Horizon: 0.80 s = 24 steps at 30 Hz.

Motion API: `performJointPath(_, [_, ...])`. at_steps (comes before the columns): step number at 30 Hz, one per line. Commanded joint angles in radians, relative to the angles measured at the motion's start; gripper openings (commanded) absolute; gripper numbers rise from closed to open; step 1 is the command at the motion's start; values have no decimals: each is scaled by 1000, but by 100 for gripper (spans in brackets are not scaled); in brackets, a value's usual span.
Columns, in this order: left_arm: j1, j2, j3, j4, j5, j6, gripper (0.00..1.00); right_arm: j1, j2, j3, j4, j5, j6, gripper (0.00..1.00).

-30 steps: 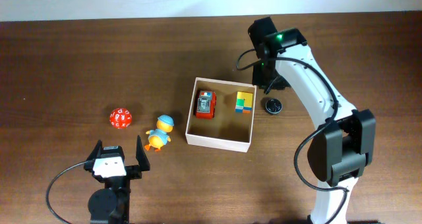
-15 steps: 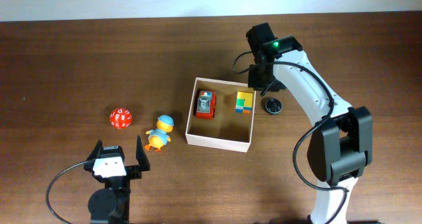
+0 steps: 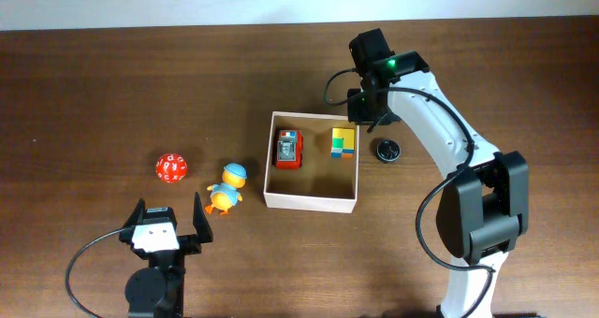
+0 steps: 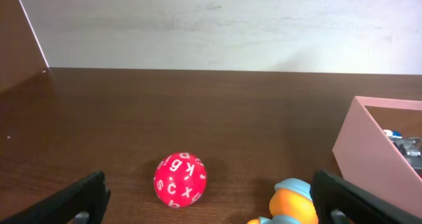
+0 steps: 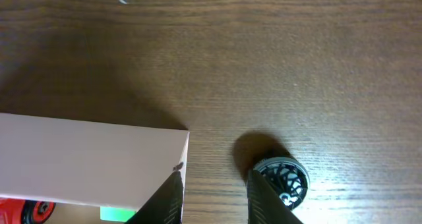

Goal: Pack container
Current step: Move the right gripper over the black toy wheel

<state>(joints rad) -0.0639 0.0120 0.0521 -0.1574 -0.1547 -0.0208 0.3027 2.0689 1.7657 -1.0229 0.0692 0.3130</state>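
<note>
- Dark wooden table [image 3: 94, 93] lies under everything; near its front left, the left gripper [image 3: 168, 204] stands wide open and empty.
- Red lettered ball [image 3: 171, 167], then a duck toy [image 3: 226, 189].
- Container [image 3: 309, 203] sits mid-table, holding a red car [image 3: 290, 148] and a coloured block [image 3: 343, 142].
- Right gripper [image 5: 215, 178] is at the container's far right corner, fingers narrowly apart over bare wood, with a black round piece [image 3: 387, 151] beside.

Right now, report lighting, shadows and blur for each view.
Overhead: even light, sharp, no glare on the square white-walled cardboard container. Left wrist: its wall looks pinkish; red lettered ball sharp. Right wrist: soft shadows beside the container and small black round disc.
</note>
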Motion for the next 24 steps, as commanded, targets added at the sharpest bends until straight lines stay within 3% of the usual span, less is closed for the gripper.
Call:
performJointPath(1, [6, -6, -5, 2, -7, -9, 99, -2, -2, -6, 8, -25, -29, 27])
performJointPath(23, [6, -6, -5, 2, -7, -9, 99, -4, -2, -6, 55, -54, -125, 28])
performJointPath(24, [6, -6, -5, 2, -7, -9, 99, -8, -2, -6, 56, -43, -126, 33])
